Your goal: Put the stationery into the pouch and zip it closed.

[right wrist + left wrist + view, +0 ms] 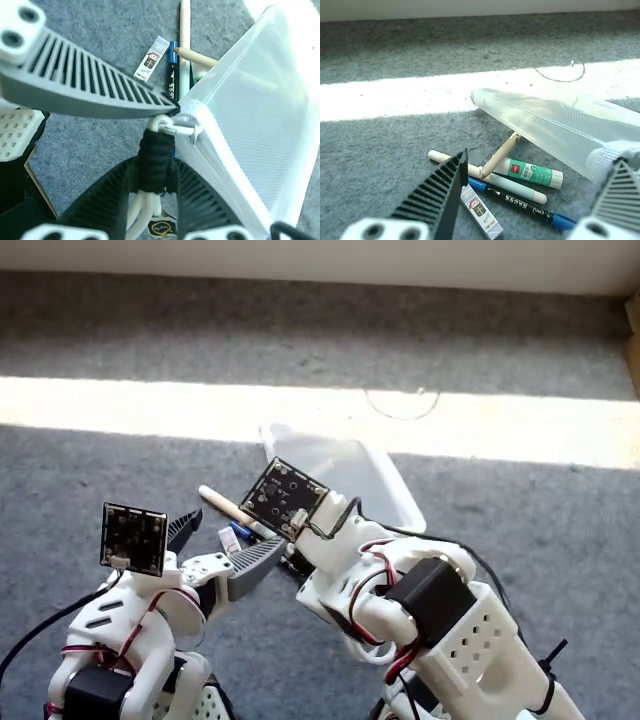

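Pouch (345,475) sits mid-carpet (120,470): thin see-through plastic, looks light and floppy, so I'd expect it to slide or crumple unless it's pinned at the stiffer zip-end corner. Right gripper (155,170) is clenched on the black zip pull (155,150) there. The left gripper (542,160) is spread wide, one fingertip against that same corner. Blue pen (520,200), white pen (515,186), pencil (499,155), glue stick (532,172) and eraser (481,212) lie loose just beside the pouch; small, rigid, roll-prone, so grab mid-barrel.

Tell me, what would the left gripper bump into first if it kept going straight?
Probably the black marker pen with blue ends, lying nearest ahead of the left gripper; depth is unclear.
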You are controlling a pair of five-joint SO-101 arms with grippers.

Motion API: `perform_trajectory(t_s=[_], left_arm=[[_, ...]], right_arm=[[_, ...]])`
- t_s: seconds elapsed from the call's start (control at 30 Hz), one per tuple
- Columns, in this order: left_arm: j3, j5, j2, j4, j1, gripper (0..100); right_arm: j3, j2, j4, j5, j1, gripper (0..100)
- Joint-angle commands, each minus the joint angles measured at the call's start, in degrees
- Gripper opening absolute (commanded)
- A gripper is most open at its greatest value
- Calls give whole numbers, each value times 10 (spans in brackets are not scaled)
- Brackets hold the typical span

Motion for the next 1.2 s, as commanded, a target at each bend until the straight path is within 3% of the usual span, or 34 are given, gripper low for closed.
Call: perform_trajectory(t_s=[0.0,0.23,0.47,0.8,1.17], left_arm=[[-23,-2,3,4,10,403],[-25,-2,3,10,6,403],[-22,40,3,7,-83,403],[-26,42,3,7,-82,403],[-19,71,3,-17,-36,403]], right_arm=[[-10,-15,-24,-8,8,5],[-10,-15,-63,-37,10,5],[-10,-15,-88,-52,24,5],[-10,-15,-123,-64,42,5],[-10,-15,-122,-64,-13,5]])
